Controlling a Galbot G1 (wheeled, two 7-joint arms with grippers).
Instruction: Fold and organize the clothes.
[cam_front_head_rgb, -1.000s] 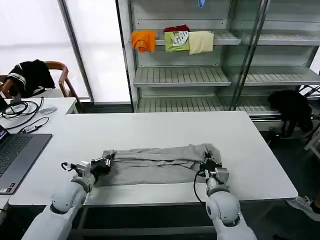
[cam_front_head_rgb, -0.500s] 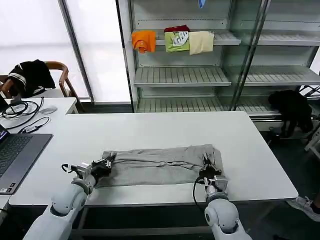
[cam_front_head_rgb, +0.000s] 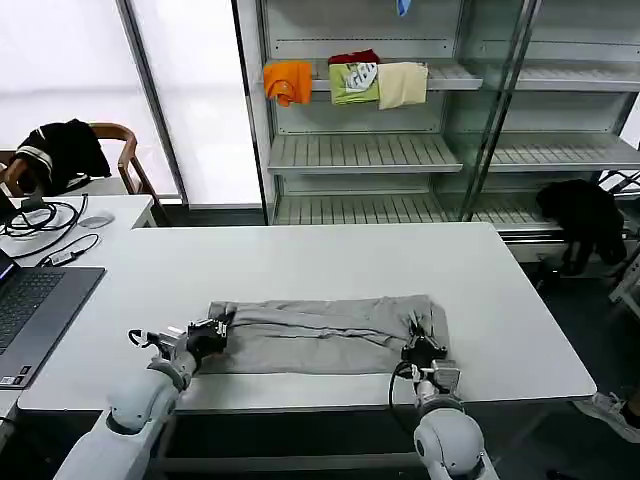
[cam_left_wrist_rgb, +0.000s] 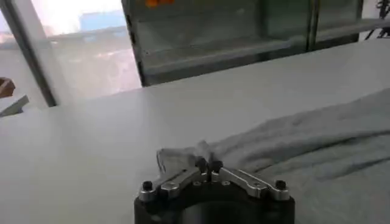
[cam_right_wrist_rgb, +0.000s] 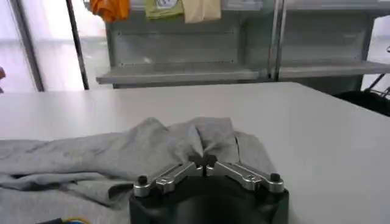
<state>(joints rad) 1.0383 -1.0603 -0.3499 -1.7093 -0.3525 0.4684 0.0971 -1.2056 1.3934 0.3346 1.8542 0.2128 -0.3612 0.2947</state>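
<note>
The white table (cam_front_head_rgb: 300, 255) stood before the shelving (cam_front_head_rgb: 360, 150), which carried orange, green and cream folded garments (cam_front_head_rgb: 345, 80); a laptop (cam_front_head_rgb: 30, 310) sat at the table's left edge. The grey shirt (cam_front_head_rgb: 320, 335) lay as a long folded band across the table's near side, rumpled at its right end. The left gripper (cam_front_head_rgb: 212, 331) pinched the band's left end, jaws closed on the cloth; the right gripper (cam_front_head_rgb: 422, 349) gripped the right end, jaws likewise closed on a gathered fold.

Right hand (cam_right_wrist_rgb: 206, 162) pinching grey shirt (cam_right_wrist_rgb: 122, 155), white table (cam_right_wrist_rgb: 317, 140)
</note>
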